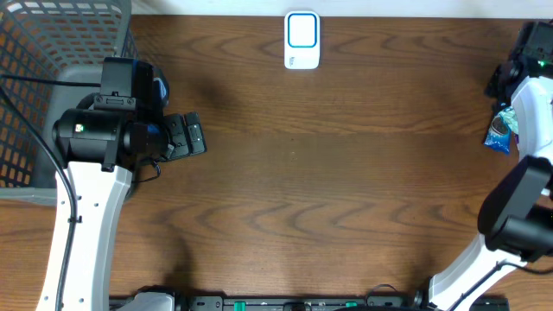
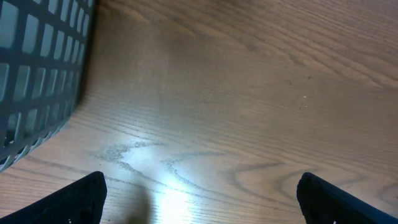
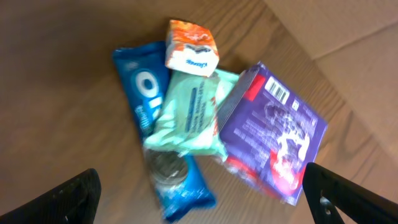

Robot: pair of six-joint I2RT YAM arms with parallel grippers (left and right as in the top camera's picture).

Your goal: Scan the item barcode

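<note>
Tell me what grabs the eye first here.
Under the right wrist camera, a purple box with a barcode showing, a green pack, an orange packet and a blue pack lie overlapped on the table. Overhead, a white scanner sits at the table's far edge, and a grey basket fills the left corner.

The brown wooden worktop (image 1: 346, 173) carries a white scanner (image 1: 301, 40) at top centre of the overhead view, a grey mesh basket (image 1: 52, 52) at upper left, and at the right edge a blue packet (image 3: 140, 93) and purple box (image 3: 273, 124) heaped with other packets.
</note>
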